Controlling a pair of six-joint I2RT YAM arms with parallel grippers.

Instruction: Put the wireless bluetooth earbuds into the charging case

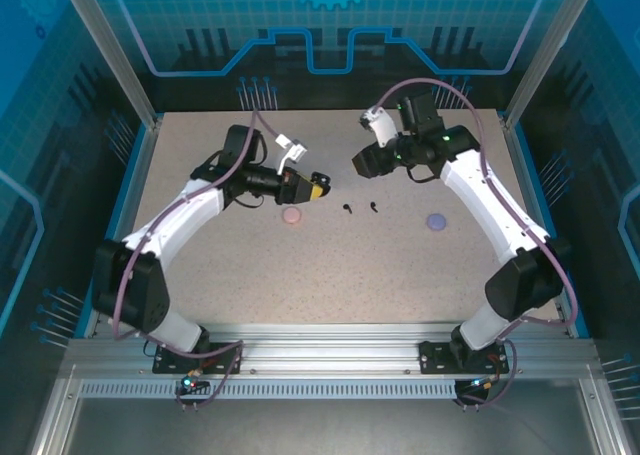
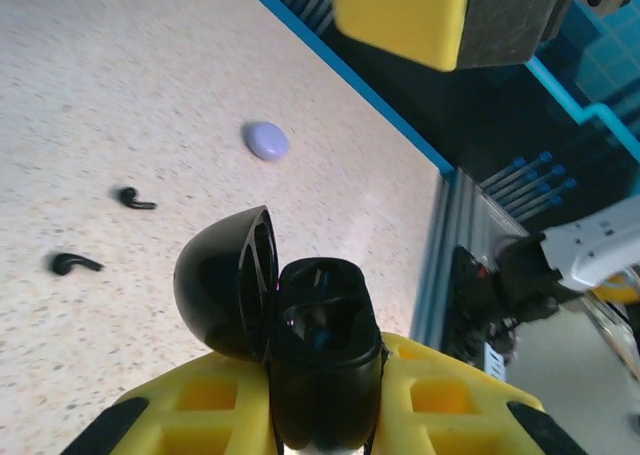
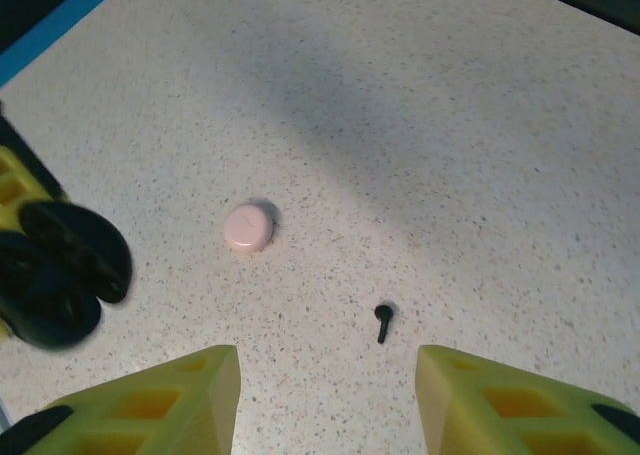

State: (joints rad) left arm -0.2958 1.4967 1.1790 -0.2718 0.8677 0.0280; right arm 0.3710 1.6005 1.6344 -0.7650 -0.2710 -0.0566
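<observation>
Now | left gripper (image 2: 325,385) clamps open case (image 2: 320,340) | right gripper (image 3: 327,395) spread, empty | earbuds (image 2: 75,264) at case's 4 o'clock: likely light, slippery; pinch stem.

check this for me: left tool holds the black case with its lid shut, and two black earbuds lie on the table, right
Not quite: the lid is open, not shut. The left wrist view shows the black case gripped in the left tool with its lid swung back. The rest holds: one black earbud and a second earbud lie on the table.
</observation>
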